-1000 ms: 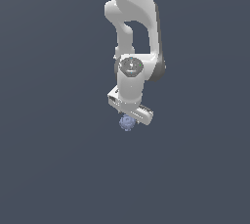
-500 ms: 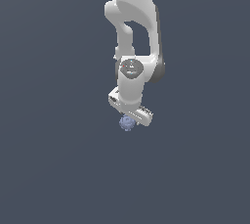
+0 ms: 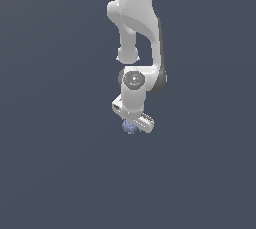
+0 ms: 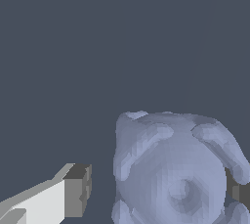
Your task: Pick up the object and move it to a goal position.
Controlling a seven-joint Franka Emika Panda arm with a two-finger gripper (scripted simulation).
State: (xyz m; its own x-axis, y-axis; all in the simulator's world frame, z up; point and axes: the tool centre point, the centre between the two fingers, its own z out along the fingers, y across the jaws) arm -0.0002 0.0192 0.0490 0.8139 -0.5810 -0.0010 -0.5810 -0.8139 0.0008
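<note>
The end effector (image 3: 132, 125) hangs under the white arm (image 3: 134, 28) and points down, in the middle of the exterior view. Its white body sits across, slightly tilted, with one end lower toward the exterior view's right. In the wrist view, one finger (image 4: 73, 191) is seen with a white body and a dark grey pad at its tip. Between this pad and the ball there is a clear gap of background. The second finger (image 4: 239, 191) shows only as a small dark piece at the edge of the picture, and it lies directly against the other side of the ball. So the fingers stand apart, with the ball between them; one pad looks to touch it and the other does not. If the ball is really gripped, I cannot tell from these pictures.

The ball (image 3: 129, 126) is small, pale blue-grey, with a bumpy and faceted surface. In the exterior view it sits right under the end effector, partly covered by the white body, and it is narrower than this body. In the wrist view the ball (image 4: 173, 171) fills a large part of the picture, and its rounded lumps and one shallow dimple are easy to see.

Around the arm and the ball everything is a plain dark grey-blue surface (image 3: 55, 163). I cannot tell whether the ball rests on it or is above it.
</note>
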